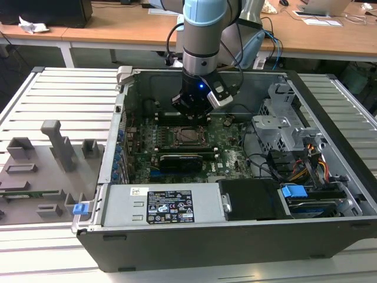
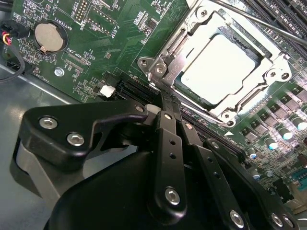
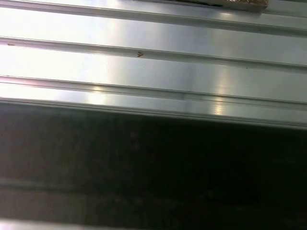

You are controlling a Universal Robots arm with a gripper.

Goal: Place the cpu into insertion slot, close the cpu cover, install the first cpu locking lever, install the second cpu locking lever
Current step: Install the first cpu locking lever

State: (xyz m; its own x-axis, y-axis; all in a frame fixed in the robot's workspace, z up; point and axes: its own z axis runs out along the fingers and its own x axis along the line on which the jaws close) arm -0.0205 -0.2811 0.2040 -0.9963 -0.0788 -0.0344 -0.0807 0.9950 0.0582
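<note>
The black gripper (image 2: 163, 98), fingers together, presses beside the silvery frame cover (image 2: 192, 48), closed over the pale square chip (image 2: 220, 67) seated in its socket (a slip could scrape the green motherboard (image 2: 96, 57)).

Arm upright, wrist low, tool (image 2: 165, 103) with fingers pressed together, empty.

Silver-grey arm (image 1: 203, 35) with light-blue joint cap, black cables alongside, small blue light near wrist. Black gripper (image 2: 163, 103), matte linkages, silver screw heads, grey band at base.
</note>
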